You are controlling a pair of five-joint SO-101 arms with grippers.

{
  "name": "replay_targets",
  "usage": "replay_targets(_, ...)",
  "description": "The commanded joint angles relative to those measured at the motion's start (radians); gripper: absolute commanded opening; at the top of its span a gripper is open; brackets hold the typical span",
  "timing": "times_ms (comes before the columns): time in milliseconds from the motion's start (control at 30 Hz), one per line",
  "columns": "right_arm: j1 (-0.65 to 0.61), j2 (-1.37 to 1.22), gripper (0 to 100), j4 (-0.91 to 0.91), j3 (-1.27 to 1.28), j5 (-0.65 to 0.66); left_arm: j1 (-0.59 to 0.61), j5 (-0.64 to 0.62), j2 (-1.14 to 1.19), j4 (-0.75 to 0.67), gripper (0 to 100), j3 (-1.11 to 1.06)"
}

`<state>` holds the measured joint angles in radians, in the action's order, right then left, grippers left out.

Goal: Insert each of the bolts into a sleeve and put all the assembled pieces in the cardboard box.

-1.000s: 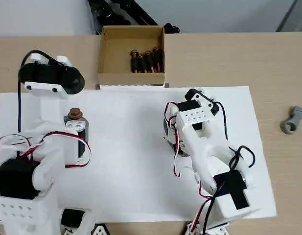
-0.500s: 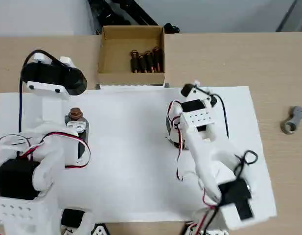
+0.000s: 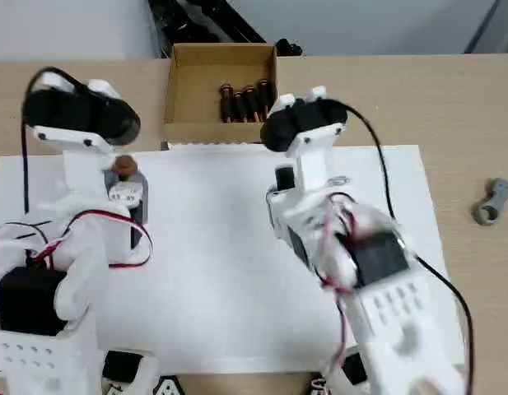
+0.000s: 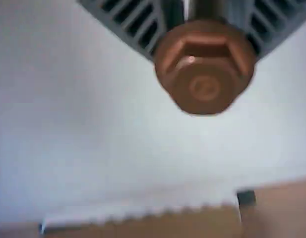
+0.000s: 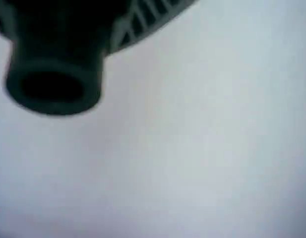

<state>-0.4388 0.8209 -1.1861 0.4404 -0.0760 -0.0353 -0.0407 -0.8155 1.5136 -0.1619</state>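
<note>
While both my arms stand bent over the white sheet (image 3: 212, 247), left gripper (image 3: 126, 185) is clamped on a copper hex-head bolt (image 4: 205, 74), and right gripper (image 3: 285, 185) is clamped on a black sleeve (image 5: 53, 84), open bore showing. Bolt and sleeve are well apart. Farther back, the cardboard box (image 3: 181, 90) holds a row of assembled pieces (image 3: 247, 102).

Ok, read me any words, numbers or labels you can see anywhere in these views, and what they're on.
No readable text.
The bolt head: faint round stamp, too blurred to read.
A sticker next to the bolt in the high view: too small to read.
The cardboard box and sleeve: no print visible.
</note>
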Motion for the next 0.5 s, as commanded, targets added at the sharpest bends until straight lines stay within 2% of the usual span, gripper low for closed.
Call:
replay_targets(0, -0.005, 0.163, 0.4, 0.136, 0.054, 0.044, -0.005, 0.002, -0.020, -0.132, 1, 0.012)
replay_targets(200, -0.010, 0.387, 0.4, 0.320, 0.356, 0.046, -0.006, -0.009, -0.020, -0.308, 1, 0.012)
replay_targets(367, -0.013, 0.591, 0.4, 0.515, 0.641, 0.041, -0.008, -0.184, -0.020, -0.428, 1, 0.012)
replay_targets(467, -0.065, 0.708, 0.4, 0.582, 0.779, 0.044, -0.058, -0.219, -0.014, -0.445, 1, 0.012)
